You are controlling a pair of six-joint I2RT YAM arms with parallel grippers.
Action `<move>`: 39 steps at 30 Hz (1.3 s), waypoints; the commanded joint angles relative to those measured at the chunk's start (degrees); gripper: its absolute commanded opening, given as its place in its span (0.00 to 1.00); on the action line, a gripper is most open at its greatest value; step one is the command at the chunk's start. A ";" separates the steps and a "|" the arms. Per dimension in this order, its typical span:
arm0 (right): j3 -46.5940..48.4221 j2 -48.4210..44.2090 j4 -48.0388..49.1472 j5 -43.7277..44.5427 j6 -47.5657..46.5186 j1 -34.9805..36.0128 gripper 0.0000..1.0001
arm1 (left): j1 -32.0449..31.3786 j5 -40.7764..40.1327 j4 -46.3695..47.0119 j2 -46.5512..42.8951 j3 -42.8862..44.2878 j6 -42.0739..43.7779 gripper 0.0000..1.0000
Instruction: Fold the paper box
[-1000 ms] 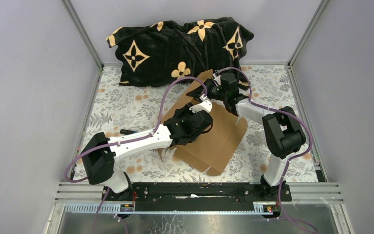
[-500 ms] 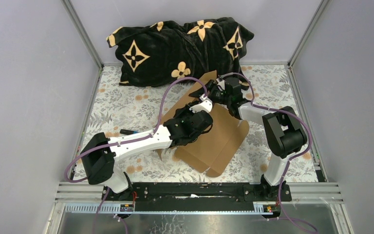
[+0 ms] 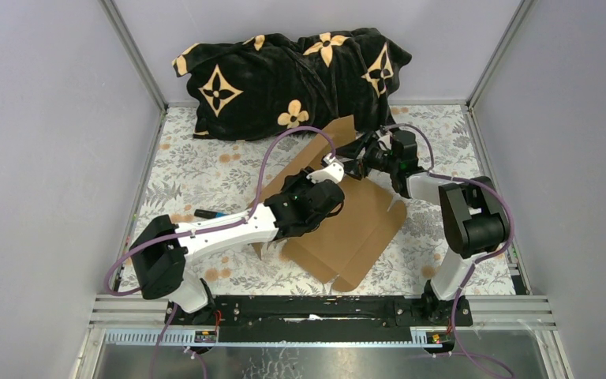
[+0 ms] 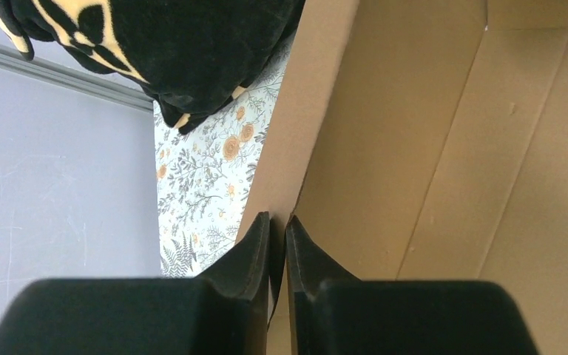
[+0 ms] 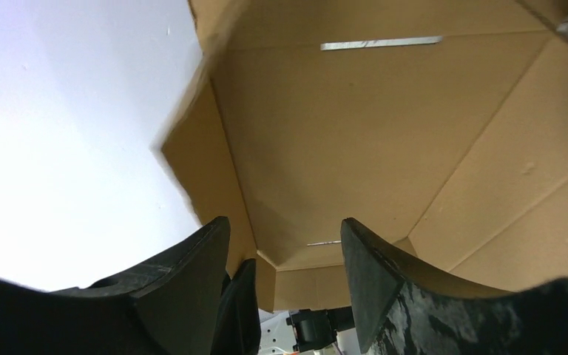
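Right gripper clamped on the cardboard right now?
No: in the right wrist view the right gripper has its fingers wide apart, not closed on the cardboard.

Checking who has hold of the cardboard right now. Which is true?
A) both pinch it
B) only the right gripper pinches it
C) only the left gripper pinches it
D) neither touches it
C: the left gripper is closed on an edge of the paper box, while the right gripper stands open with nothing between its fingers.

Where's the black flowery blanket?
In the top view, the black fleece blanket with tan flowers lies bunched at the far middle, behind the brown cardboard sheet.
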 commanded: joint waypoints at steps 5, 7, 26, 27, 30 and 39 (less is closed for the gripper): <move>-2.44 -1.10 5.21 -2.46 2.07 -6.69 0.62 | 0.40 -0.47 -0.57 -1.02 -2.23 -1.18 0.13; -1.91 0.04 6.32 -2.50 2.77 -8.35 0.61 | 0.38 -0.47 -0.63 -1.34 -2.45 -1.04 0.12; 6.56 13.00 10.57 -0.41 3.43 -12.84 0.49 | -0.87 -2.18 -1.25 -3.71 -1.22 2.89 0.09; 5.84 12.96 11.70 -0.65 4.00 -13.12 0.49 | -1.24 -2.75 -1.57 -3.36 -0.73 3.12 0.09; 3.94 12.86 15.12 -1.26 5.79 -13.91 0.49 | -2.39 -4.58 -2.02 -2.00 0.38 3.96 0.09; 0.33 12.50 22.85 -3.39 10.43 -17.28 0.49 | -3.65 -10.88 1.28 0.34 1.16 12.15 0.08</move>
